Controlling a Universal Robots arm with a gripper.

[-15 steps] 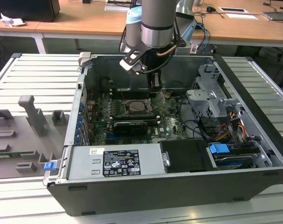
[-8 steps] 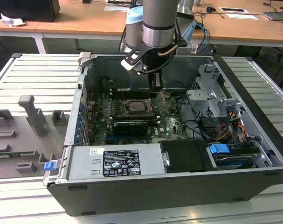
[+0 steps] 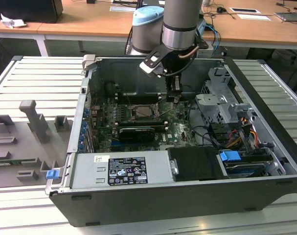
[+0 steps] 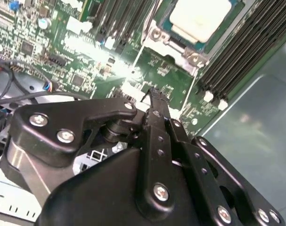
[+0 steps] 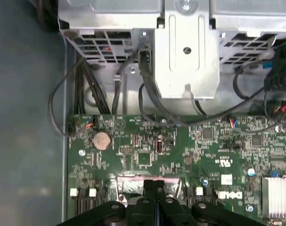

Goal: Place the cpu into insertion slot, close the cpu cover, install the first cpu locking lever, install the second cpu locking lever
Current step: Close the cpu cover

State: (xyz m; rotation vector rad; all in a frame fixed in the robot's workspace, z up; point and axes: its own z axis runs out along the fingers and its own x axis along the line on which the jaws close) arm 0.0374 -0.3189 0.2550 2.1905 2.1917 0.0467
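Observation:
In the exterior view my gripper [image 3: 175, 98] hangs inside the open computer case, just to the exterior view's right of the insertion slot [image 3: 145, 111] and a little above the green motherboard [image 3: 180, 128]. Its black fingers are pressed together with nothing between them in both wrist views [image 4: 154, 94] [image 5: 154, 186]. In the second wrist view the cpu [image 4: 199, 18], pale silver, lies flat in the socket beyond the fingertips. A silver metal frame [image 4: 157, 34], which I take for the cpu cover, rims it. I cannot make out any locking lever's position.
Long black memory slots [image 4: 249, 52] flank the socket. A silver drive cage [image 5: 185, 47] with black cables [image 5: 147, 101] stands past the board's edge. The power supply [image 3: 121, 170] fills the case front. Grey fixtures [image 3: 35, 122] sit on the slatted table at the exterior view's left.

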